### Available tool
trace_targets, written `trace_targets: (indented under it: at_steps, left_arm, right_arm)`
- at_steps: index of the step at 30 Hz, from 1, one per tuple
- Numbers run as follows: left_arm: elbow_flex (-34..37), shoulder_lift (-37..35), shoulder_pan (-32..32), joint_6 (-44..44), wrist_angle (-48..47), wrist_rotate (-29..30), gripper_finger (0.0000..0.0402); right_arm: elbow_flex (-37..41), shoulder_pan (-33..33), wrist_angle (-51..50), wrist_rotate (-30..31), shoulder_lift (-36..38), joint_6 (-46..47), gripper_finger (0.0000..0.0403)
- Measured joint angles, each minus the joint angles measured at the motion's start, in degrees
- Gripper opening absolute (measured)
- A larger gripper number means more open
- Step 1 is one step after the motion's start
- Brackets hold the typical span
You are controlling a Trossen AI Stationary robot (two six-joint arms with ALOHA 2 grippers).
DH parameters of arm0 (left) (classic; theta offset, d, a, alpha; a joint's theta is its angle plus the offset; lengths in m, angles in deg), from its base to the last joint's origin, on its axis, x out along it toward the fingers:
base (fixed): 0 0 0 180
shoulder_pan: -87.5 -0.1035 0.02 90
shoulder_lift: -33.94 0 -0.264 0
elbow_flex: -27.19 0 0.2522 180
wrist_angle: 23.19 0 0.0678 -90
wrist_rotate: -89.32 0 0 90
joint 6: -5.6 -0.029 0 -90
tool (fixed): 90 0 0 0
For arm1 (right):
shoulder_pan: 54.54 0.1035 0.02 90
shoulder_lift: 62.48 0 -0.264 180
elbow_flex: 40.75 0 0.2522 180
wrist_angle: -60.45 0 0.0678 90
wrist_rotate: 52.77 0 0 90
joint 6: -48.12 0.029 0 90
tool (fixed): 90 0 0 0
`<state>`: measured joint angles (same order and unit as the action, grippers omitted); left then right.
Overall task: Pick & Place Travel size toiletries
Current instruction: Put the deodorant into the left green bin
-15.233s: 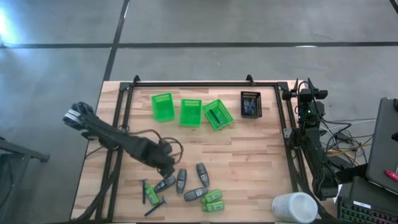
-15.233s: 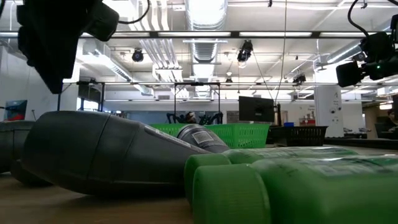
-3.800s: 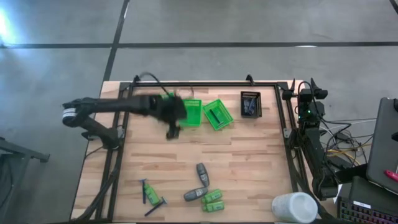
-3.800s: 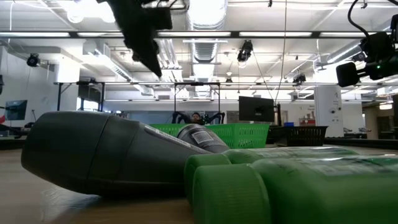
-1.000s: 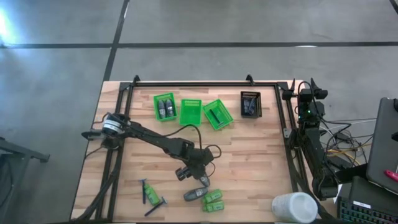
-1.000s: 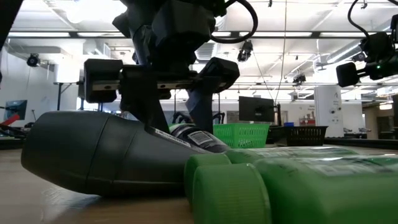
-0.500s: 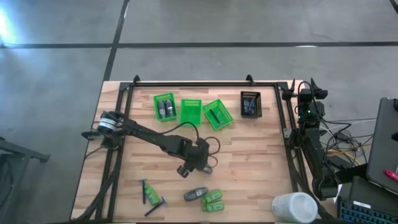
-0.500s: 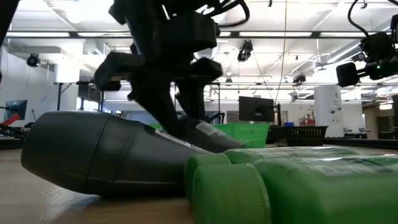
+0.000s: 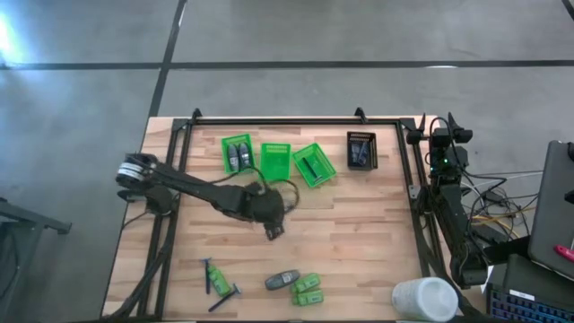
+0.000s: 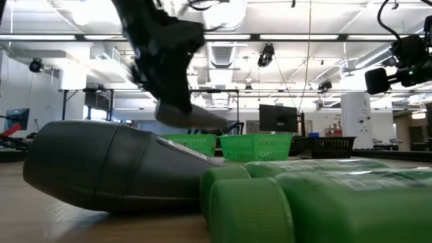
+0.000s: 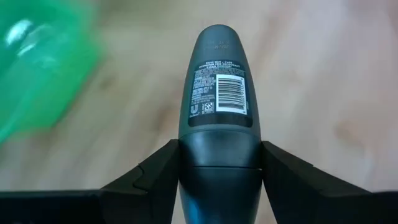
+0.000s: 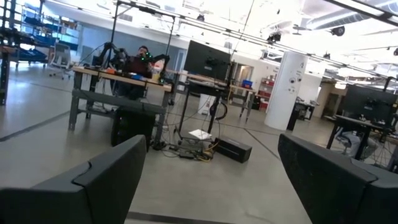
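Note:
My left gripper point(image 9: 272, 226) hangs over the middle of the table, shut on a dark grey tube point(image 11: 219, 93); in the low view the gripper point(image 10: 172, 101) carries it above the tabletop. Two grey tubes lie in the left green basket point(image 9: 236, 154). Near the table's near edge rest one more grey tube point(image 9: 282, 280), three green bottles point(image 9: 308, 289) and razor sticks point(image 9: 218, 285). My right arm point(image 9: 446, 179) waits at the right edge, its gripper point(image 12: 211, 155) open and aimed into the room. My left gripper pinches the grey tube at its wide cap end point(image 11: 219, 177) between the two fingers point(image 11: 155, 177), one on each side. The tube runs on along the fingers, its narrow labelled end point(image 11: 219, 50) pointing away from the gripper. It is lifted clear of the table.
Along the far side stand a middle green basket point(image 9: 274, 162), a tilted green basket point(image 9: 313, 165) with a dark item inside, and a black basket point(image 9: 361, 150). A big white cylinder point(image 9: 423, 299) sits at the near right corner. A black frame point(image 9: 287, 119) borders the table.
My left gripper has risen from the cluster near the table's near edge with one grey tube and moved toward the far left, toward the green baskets. The tube is now lifted clear. The other grey tube and the green bottles stayed where they were.

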<state>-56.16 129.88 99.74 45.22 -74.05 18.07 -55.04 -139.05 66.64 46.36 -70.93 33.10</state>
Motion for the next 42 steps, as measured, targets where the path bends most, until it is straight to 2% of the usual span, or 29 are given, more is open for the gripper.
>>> trace_targets:
  at_steps: [6, 10, 12, 17, 22, 26, 31, 42]
  left_arm:
    - [10.0, -11.5, 0.9, 29.4, -0.1, 10.5, 0.0200]
    - [16.3, -20.2, -1.5, 39.1, 0.1, 16.1, 0.0200]
    - [18.5, -23.8, -4.4, 41.4, 0.0, 16.6, 0.0199]
    - [22.0, -29.5, -15.1, 42.4, 0.2, 16.6, 0.0199]
    - [24.2, -29.9, -26.5, 38.9, 1.0, 9.6, 0.0199]
    - [24.9, -27.7, -32.4, 34.8, 1.3, 6.2, 0.0199]
    - [24.6, -24.7, -35.7, 32.3, 3.9, 4.2, 0.0199]
    - [24.3, -17.1, -36.5, 32.1, 7.5, 2.9, 0.0206]
  right_arm:
    - [0.0, 0.0, 0.0, 0.0, 0.0, 0.0, 0.0364]
    - [0.0, 0.0, 0.0, 0.0, 0.0, 0.0, 0.0364]
    - [0.0, 0.0, 0.0, 0.0, 0.0, 0.0, 0.0364]
    - [0.0, 0.0, 0.0, 0.0, 0.0, 0.0, 0.0364]
    - [0.0, 0.0, 0.0, 0.0, 0.0, 0.0, 0.0364]
    - [0.0, 0.0, 0.0, 0.0, 0.0, 0.0, 0.0364]
    - [0.0, 0.0, 0.0, 0.0, 0.0, 0.0, 0.0364]
    - [0.0, 0.0, 0.0, 0.0, 0.0, 0.0, 0.0364]
